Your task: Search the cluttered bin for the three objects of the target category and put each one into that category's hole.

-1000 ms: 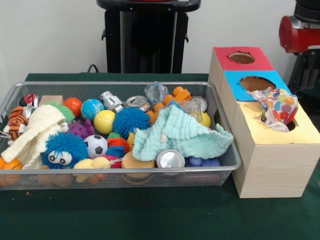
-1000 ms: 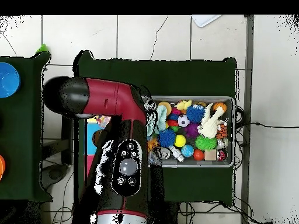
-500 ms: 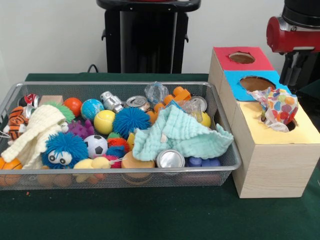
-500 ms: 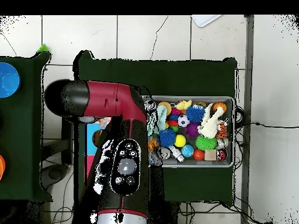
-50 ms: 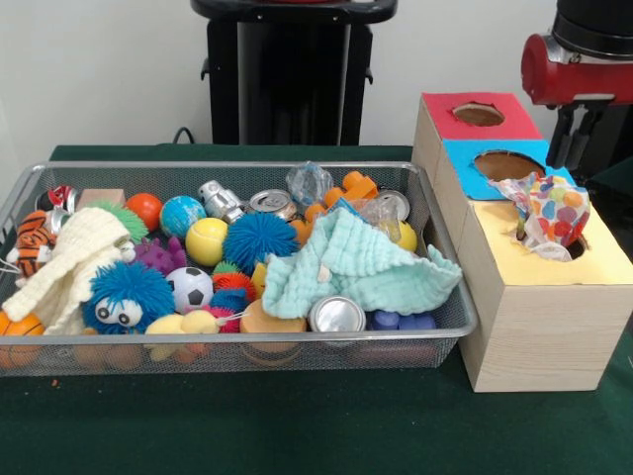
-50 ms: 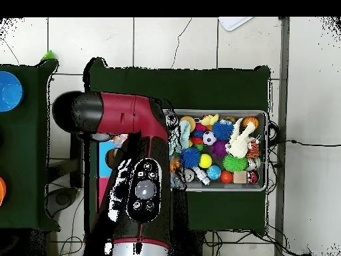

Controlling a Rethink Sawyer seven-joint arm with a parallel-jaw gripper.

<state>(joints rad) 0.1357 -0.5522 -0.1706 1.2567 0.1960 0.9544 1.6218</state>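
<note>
Front view: silver wire-mesh bin (image 5: 450,297) w/ toys, cans, cloths. Pale mint-green waffle cloth (image 5: 356,262) draped at bin's right end; cream knitted cloth (image 5: 64,262) at left. Beside bin, long wooden box (image 5: 534,327) w/ red, blue, yellow tops, a hole in each. Colourful spotted cloth (image 5: 549,210) hangs half in the yellow hole. Red and black arm (image 5: 579,69) above box, top right; gripper (image 5: 572,134) prob. the dark part below, can't tell if open.

Overhead view: arm (image 6: 133,167) covers box; bin (image 6: 266,153) clear to its right.
</note>
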